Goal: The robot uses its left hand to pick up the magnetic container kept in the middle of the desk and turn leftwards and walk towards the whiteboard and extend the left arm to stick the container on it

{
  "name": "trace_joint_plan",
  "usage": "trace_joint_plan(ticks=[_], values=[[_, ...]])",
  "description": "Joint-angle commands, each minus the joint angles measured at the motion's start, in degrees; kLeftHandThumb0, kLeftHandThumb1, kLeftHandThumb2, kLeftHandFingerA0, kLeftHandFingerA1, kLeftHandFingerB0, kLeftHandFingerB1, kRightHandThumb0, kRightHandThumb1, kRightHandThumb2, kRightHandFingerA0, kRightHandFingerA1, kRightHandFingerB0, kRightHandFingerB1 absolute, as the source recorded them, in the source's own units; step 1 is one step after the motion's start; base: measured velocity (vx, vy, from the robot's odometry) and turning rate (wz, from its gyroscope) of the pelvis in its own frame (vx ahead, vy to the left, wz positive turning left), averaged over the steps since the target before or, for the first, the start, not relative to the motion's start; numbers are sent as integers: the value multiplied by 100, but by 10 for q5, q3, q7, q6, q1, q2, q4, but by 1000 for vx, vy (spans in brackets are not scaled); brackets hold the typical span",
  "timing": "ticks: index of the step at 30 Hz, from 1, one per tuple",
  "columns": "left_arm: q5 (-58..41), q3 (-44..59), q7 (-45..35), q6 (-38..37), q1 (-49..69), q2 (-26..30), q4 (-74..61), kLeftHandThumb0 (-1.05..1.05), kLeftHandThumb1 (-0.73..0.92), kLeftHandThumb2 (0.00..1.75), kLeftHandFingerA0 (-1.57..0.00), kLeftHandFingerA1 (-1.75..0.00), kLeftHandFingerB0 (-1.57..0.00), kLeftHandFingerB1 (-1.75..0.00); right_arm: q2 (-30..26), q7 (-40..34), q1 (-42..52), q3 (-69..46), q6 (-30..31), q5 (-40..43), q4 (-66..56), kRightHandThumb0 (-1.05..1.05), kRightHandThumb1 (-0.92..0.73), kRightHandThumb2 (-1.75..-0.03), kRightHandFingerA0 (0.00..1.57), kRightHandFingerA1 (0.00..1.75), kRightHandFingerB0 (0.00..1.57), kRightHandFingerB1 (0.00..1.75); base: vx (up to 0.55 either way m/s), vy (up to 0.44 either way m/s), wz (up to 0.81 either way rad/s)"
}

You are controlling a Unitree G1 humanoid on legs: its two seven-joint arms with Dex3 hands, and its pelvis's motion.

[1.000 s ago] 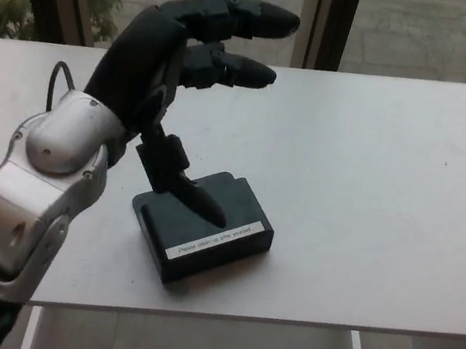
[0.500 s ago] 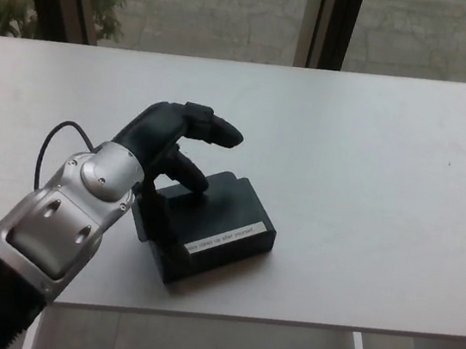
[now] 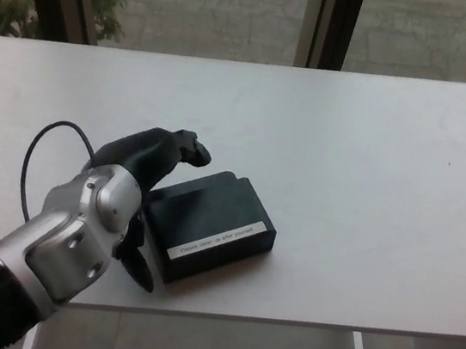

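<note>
Though matte black, a boxy, white-labelled container [image 3: 210,216].

A black container [image 3: 214,215] with a white label strip [image 3: 216,242] lies flat on the white desk [image 3: 357,157], lower centre of the frame. The left hand [image 3: 149,167] reaches in from the lower left against its left end, fingers [image 3: 189,147] curled at the far corner and thumb [image 3: 138,267] at the near corner.

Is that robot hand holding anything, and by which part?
Cannot tell: the left robot hand sits at the left end of the black container, flat on the desk.
</note>
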Motion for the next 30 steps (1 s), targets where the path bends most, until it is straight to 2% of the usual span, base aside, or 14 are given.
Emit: trace_joint_plan(ticks=[1,5,6,7,8,15,16,18,19,20,21,26,27,30], values=[[111,-31,45,-3,27,4,10,-75,63,58,-27,-42,-40,-34,-4,5,11,-7,-7,7,4,-21,-66,-60,83,53,66,46,0,0,0],[121,-27,57,-5,43,-15,15,-76,64,60,-25,-43,-38,-34,-6,7,12,-10,-13,8,3,-22,-66,-59,83,53,67,46,0,0,0],[117,-18,59,-6,51,-25,10,-77,51,88,-19,-51,-28,-46,-8,5,11,-8,-11,6,4,-22,-65,-59,83,53,67,46,0,0,0],[117,-13,59,-8,56,-31,9,-77,51,88,-19,-51,-28,-46,-9,5,11,-8,-10,4,5,-22,-65,-59,83,53,67,46,0,0,0],[111,-2,62,-16,67,-41,4,-75,68,61,-23,-45,-34,-34,-8,7,8,-10,-4,6,8,-22,-61,-59,85,52,66,46,0,0,0],[89,54,57,-36,111,-94,-25,-77,74,63,-23,-47,-28,-33,-8,13,8,-9,-4,2,10,-24,-62,-59,83,53,66,46,0,0,0],[84,63,50,-31,112,-103,-30,-77,59,99,-17,-54,-17,-46,-9,13,13,-6,-8,1,3,-27,-64,-60,81,55,66,46,0,0,0],[89,72,44,-30,116,-110,-33,-77,59,99,-17,-54,-17,-46,-9,13,15,-5,-9,0,-1,-27,-64,-60,81,55,66,46,0,0,0],[65,97,35,-22,121,-127,-43,-38,45,104,-4,-53,0,-48,-9,18,17,-7,-9,3,-3,-28,-65,-60,79,56,65,46,0,0,0],[56,110,30,-19,123,-136,-47,-38,45,104,-4,-53,0,-48,-10,20,18,-8,-9,5,-4,-28,-65,-60,79,56,65,46,0,0,0],[48,126,31,-17,127,-146,-52,-76,79,64,-18,-46,-18,-31,-11,17,18,-6,-8,2,-4,-30,-63,-59,79,57,64,47,0,0,0],[54,152,18,-9,134,-165,-60,-76,81,64,-20,-46,-18,-30,-12,13,16,-2,0,-3,-3,-30,-62,-59,79,55,64,46,0,0,0],[40,175,17,4,128,-177,-57,-76,87,66,-53,-57,-19,-32,-13,19,14,-5,0,1,-2,-30,-60,-59,80,57,65,46,0,0,0],[30,200,6,13,125,-190,-56,-74,88,66,-50,-55,-18,-32,-13,21,15,-4,-2,1,-5,-30,-60,-59,80,58,64,46,0,0,0]])
